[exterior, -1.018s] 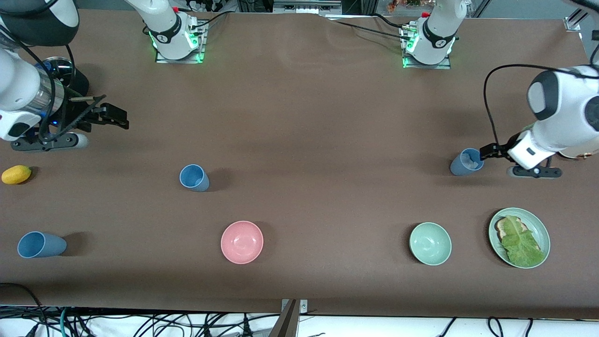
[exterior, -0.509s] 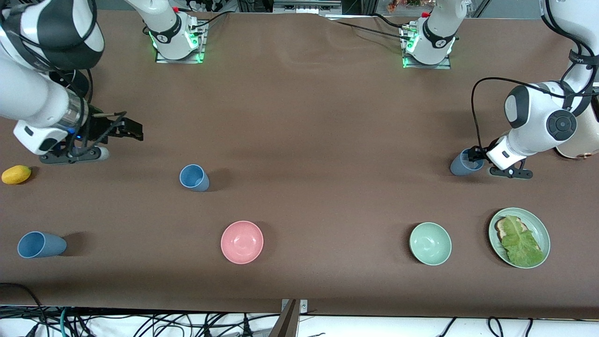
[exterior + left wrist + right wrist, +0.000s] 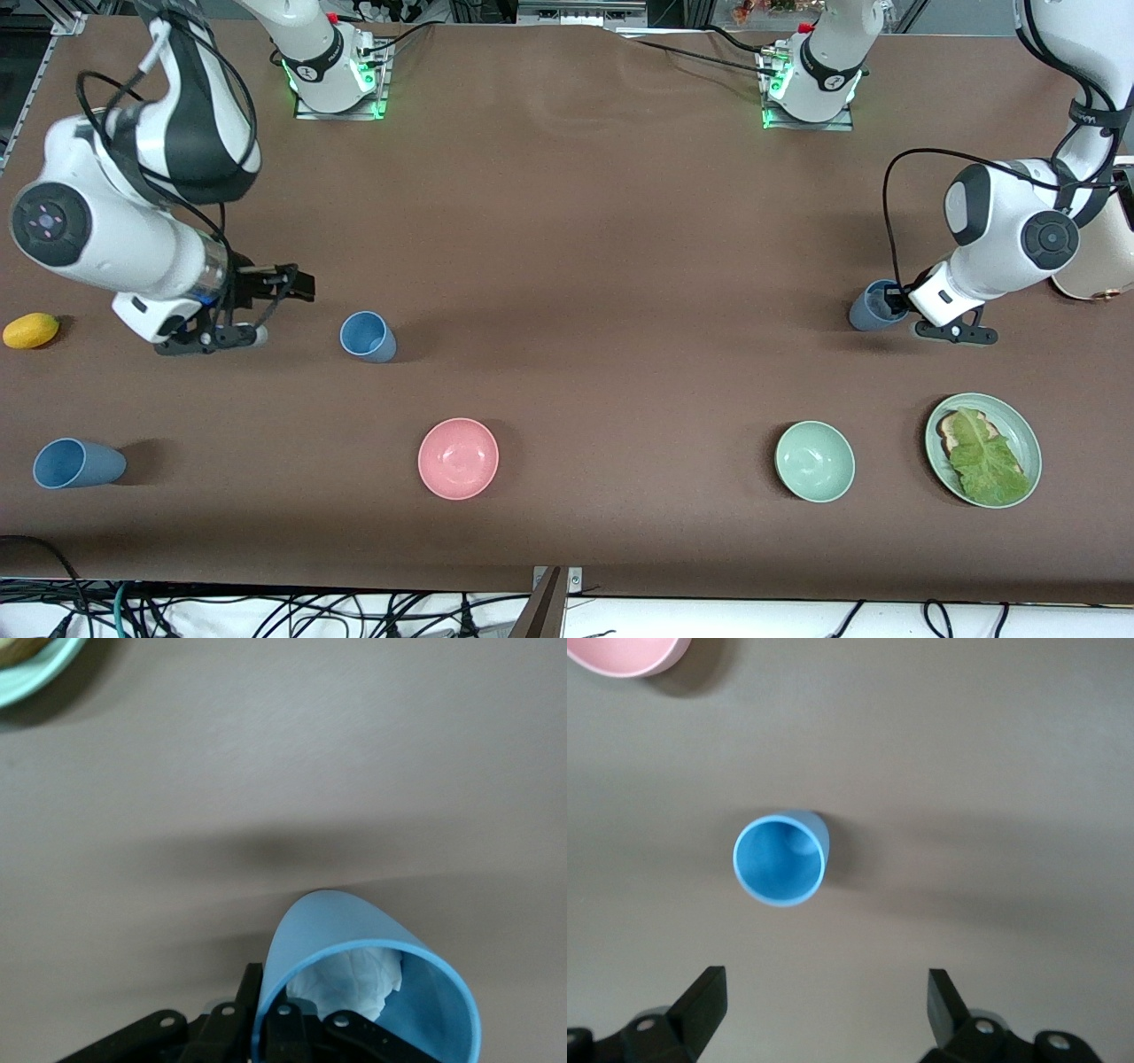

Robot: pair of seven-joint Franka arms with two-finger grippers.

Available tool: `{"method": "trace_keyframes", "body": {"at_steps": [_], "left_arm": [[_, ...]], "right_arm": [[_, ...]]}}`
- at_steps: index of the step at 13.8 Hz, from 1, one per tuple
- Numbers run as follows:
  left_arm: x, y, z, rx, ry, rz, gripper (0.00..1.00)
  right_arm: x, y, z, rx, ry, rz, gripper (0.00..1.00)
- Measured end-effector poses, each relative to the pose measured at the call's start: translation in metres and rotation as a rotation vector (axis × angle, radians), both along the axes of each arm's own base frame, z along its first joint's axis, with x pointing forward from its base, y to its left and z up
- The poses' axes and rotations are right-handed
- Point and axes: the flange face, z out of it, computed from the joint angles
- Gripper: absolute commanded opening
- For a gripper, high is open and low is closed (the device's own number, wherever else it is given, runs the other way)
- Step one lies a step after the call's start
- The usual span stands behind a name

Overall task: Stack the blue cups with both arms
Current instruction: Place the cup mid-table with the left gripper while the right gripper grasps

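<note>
Bare table between wide-spread right gripper [image 3: 817, 1010] and upright light blue cup [image 3: 780, 858]; pink bowl [image 3: 458, 458] well nearer the camera, clear of approach.

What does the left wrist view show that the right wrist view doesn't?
Only the left wrist view shows the slate-blue cup with crumpled white paper inside, the left gripper at its rim, and the green plate's edge. Only the right wrist view shows an empty upright light blue cup, the open right gripper short of it, and the pink bowl's edge. Both show the brown table.
</note>
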Motion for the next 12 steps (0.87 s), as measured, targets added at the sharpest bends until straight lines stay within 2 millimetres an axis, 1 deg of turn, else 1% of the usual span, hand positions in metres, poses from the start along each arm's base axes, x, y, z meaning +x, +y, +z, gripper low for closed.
{"method": "trace_keyframes", "body": {"at_steps": [2,3,4,5,6,7,8,10,12], "left_arm": [[0.016,-0.042,0.028,0.001,0.037,0.036,0.0],[0.023,-0.07,0.045,0.005,0.05,0.061,0.0],[0.026,-0.102,0.06,0.005,0.052,0.087,0.0],[0.026,-0.137,0.069,0.001,0.049,0.114,0.0],[0.02,-0.171,0.072,-0.01,0.051,0.138,0.0],[0.013,-0.204,0.072,-0.031,0.065,0.161,0.0],[0.004,-0.233,0.07,-0.049,0.083,0.179,0.0],[-0.012,-0.285,0.062,-0.056,0.108,0.202,0.0],[-0.027,-0.331,0.046,-0.066,0.107,0.224,0.0]], "right_arm": [[0.011,0.003,-0.03,0.004,-0.017,-0.001,1.0],[0.016,0.005,-0.045,0.005,-0.024,-0.002,1.0],[0.02,0.006,-0.06,0.007,-0.028,-0.002,1.0],[0.022,0.007,-0.073,0.007,-0.028,-0.002,1.0],[0.023,0.009,-0.084,0.007,-0.025,-0.001,1.0],[0.024,0.01,-0.094,0.007,-0.023,0.001,1.0],[0.023,0.011,-0.102,0.007,-0.027,0.001,1.0],[0.016,0.011,-0.118,0.007,-0.033,0.0,1.0],[0.009,0.01,-0.132,0.006,-0.037,-0.001,1.0]]}}
